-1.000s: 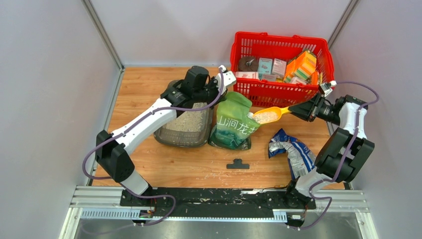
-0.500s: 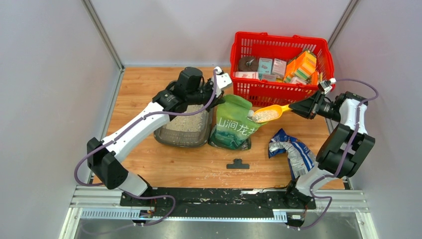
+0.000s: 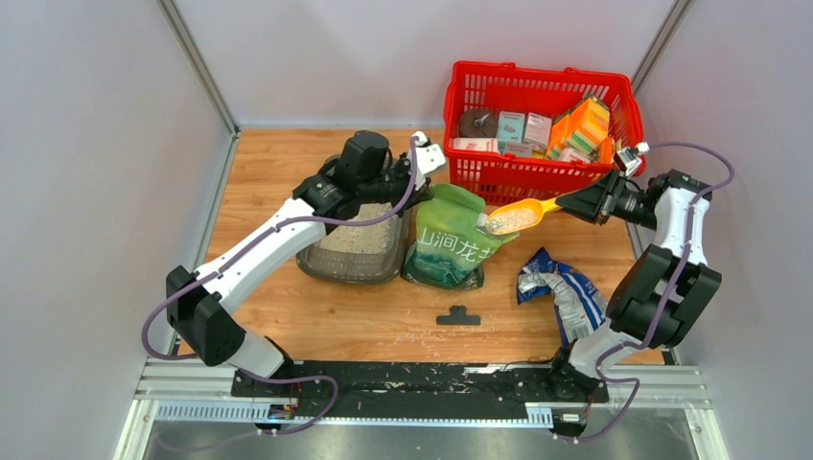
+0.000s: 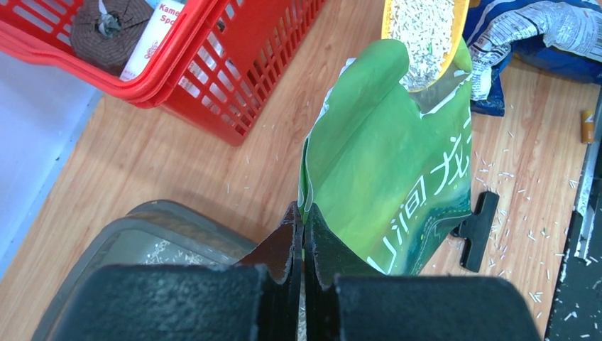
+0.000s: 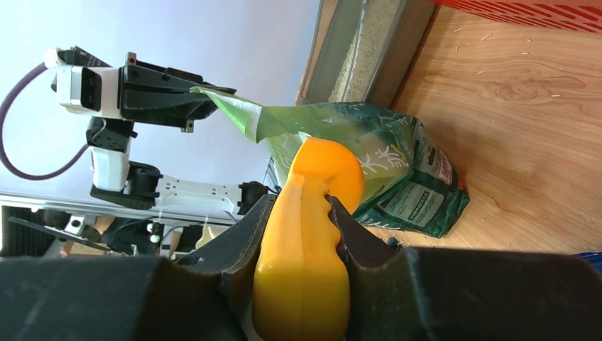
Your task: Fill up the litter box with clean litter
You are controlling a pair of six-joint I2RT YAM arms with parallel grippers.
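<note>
The litter box (image 3: 357, 251) is a dark grey tray left of centre with pale clean litter (image 3: 360, 233) lying in it; its rim (image 4: 174, 220) also shows in the left wrist view. Right beside it stands a green litter bag (image 3: 449, 241). My left gripper (image 3: 414, 192) is shut on the bag's top edge (image 4: 304, 206), holding the mouth up. My right gripper (image 3: 575, 205) is shut on the handle of a yellow scoop (image 5: 312, 213). The scoop bowl (image 3: 514, 219) holds litter (image 4: 422, 25) and hovers at the bag's mouth.
A red plastic basket (image 3: 540, 165) with boxes stands at the back right, just behind the scoop. A crumpled blue-and-white bag (image 3: 561, 286) lies front right, a black clip (image 3: 458, 315) front centre. Stray granules dot the wooden table (image 3: 278, 172). Grey walls close both sides.
The left arm shifted a little, still gripping the bag edge. The right gripper drew slightly up and right, and the loaded scoop rose a touch at the bag's mouth.
</note>
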